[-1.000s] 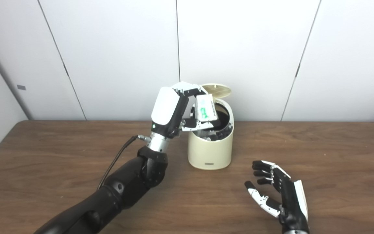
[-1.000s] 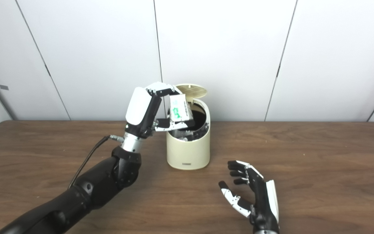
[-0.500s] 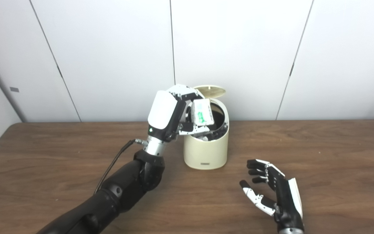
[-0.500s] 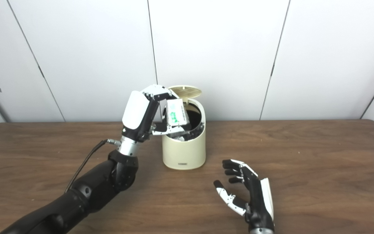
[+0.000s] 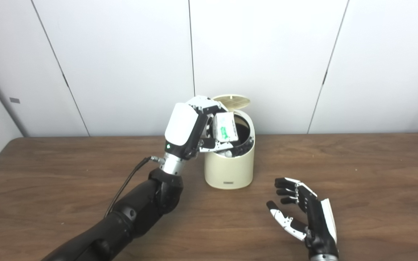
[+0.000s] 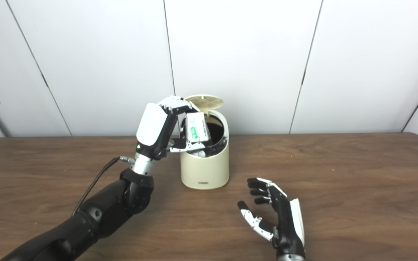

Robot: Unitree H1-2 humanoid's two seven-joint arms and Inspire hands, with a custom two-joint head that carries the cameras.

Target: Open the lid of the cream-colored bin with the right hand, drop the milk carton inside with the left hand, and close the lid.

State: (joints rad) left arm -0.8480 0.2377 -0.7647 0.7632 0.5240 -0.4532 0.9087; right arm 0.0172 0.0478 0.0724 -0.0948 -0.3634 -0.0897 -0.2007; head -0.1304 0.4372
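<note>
The cream-colored bin (image 5: 229, 170) stands at the middle of the brown table with its lid (image 5: 230, 100) swung up at the back and its dark mouth showing. My left hand (image 5: 189, 125) is raised at the bin's left rim, shut on the white milk carton (image 5: 225, 127) with green print. The carton is tilted over the opening, its lower end at the rim. My right hand (image 5: 305, 214) is held open just above the table to the front right of the bin, palm facing left and fingers spread, holding nothing.
The brown table (image 5: 376, 174) runs to white wall panels (image 5: 267, 54) close behind the bin. A black cable (image 5: 129, 181) loops from the left wrist along the forearm. Some pale items lie inside the bin, too dark to name.
The camera has shifted, sliding the whole picture left. Relative to the bin, the carton has sunk a little toward the opening. The right hand has stayed open just above the table.
</note>
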